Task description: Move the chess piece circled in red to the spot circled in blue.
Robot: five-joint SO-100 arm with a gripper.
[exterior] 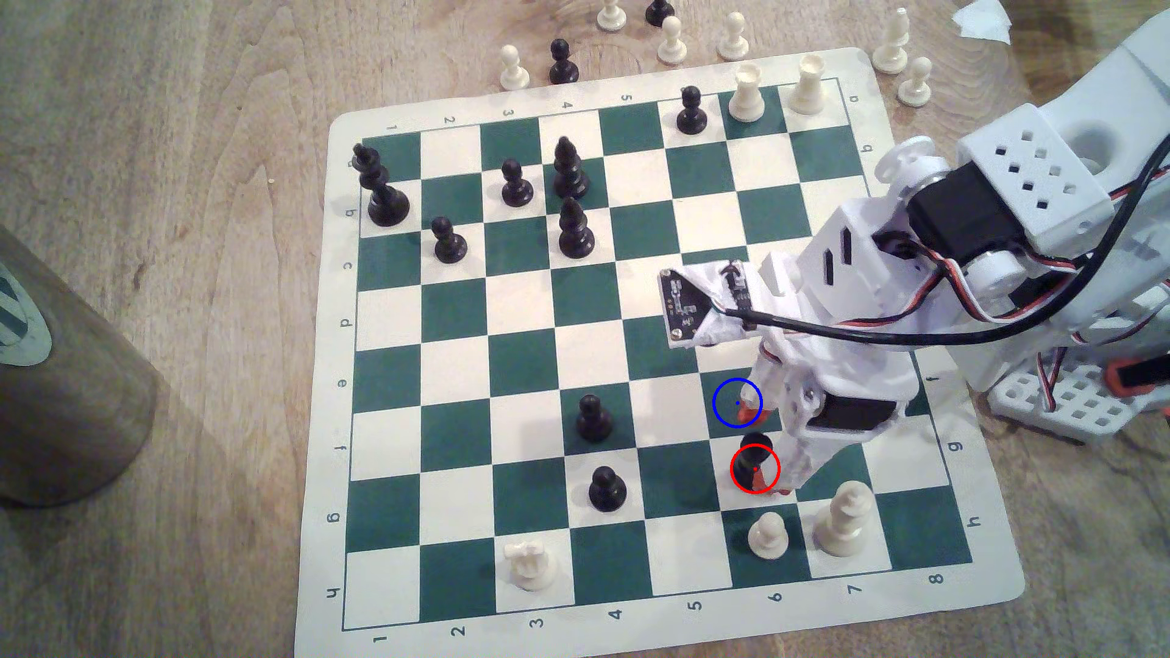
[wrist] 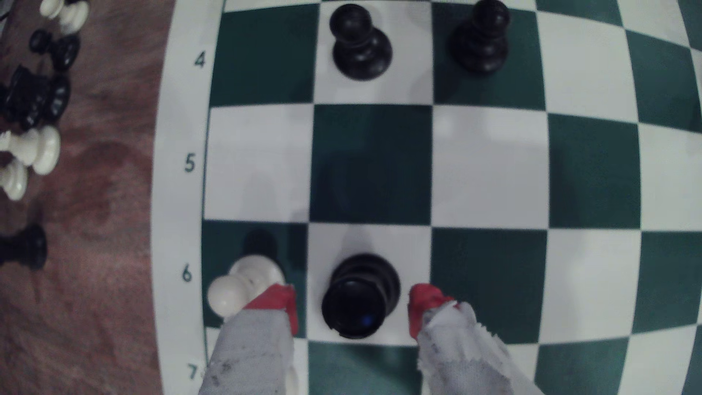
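Observation:
The chess piece (exterior: 753, 450), a short stout black piece with a hollow rimmed top, stands on a cream square inside the red ring. In the wrist view the chess piece (wrist: 361, 296) sits upright between my two red-tipped fingers, with a gap on each side. My gripper (exterior: 763, 450) (wrist: 351, 304) is open and lowered around it. The spot (exterior: 728, 403), a dark green square with a blue ring and dot, is the adjacent square up the board in the exterior view; one red fingertip (exterior: 750, 412) overlaps the ring. The same green square (wrist: 490, 285) lies beside that fingertip.
A white pawn (exterior: 768, 534) (wrist: 243, 285) stands one square from the piece, close against one finger. A taller white piece (exterior: 845, 519) is beside it. Two black pawns (exterior: 594, 417) (exterior: 606, 488) stand two files toward the exterior view's left. A brown cup (exterior: 63, 379) sits off the board.

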